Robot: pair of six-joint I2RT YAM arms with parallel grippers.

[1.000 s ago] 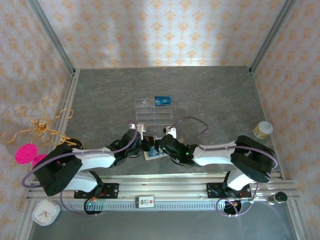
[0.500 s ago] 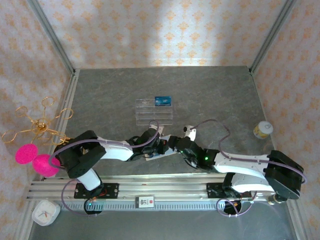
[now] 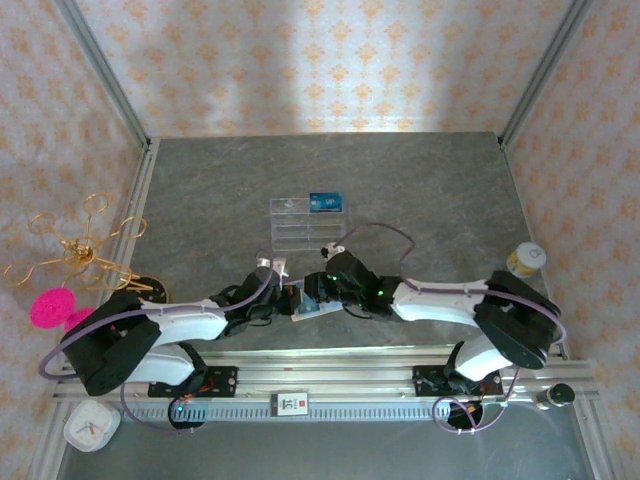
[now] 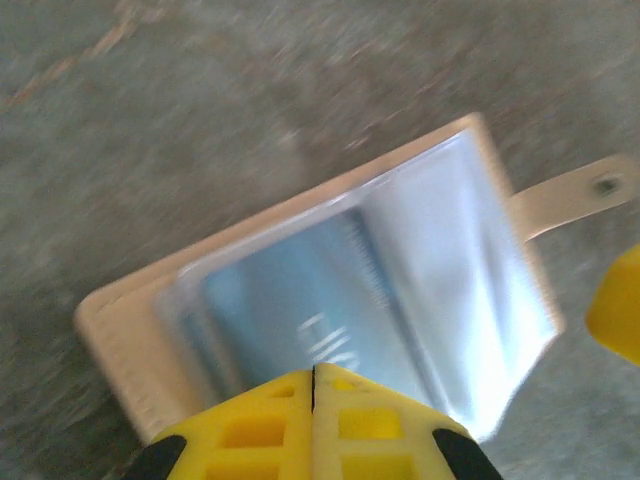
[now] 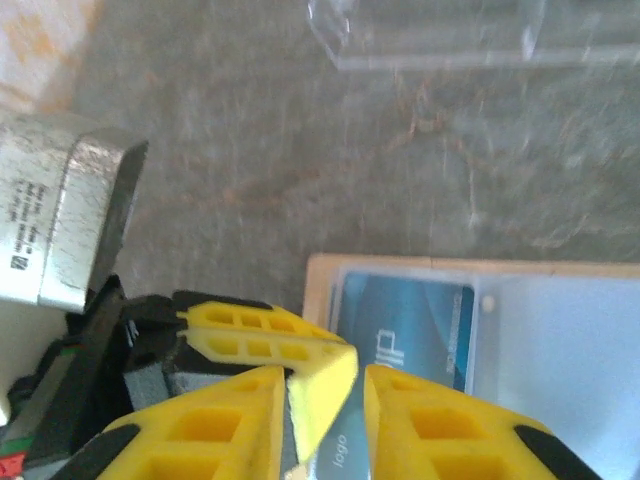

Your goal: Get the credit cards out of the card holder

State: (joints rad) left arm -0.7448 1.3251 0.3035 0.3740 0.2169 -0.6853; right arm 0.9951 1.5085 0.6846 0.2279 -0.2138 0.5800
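Both pincers at card holder (image 4: 300,300), L (image 4: 314,385) closed.

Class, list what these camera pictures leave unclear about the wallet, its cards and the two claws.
- Top view: wallet mostly covered by both arms.
- Left wrist view: motion blur makes the blue card's print unreadable; left claw hides the wallet's near edge.
- Right wrist view: the frame's right edge cuts the wallet; right claw covers part of the blue card.

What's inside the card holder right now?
A blue card sits under a clear sleeve in the open card holder. Whether more cards lie beneath it is hidden. The left gripper pins its edge.
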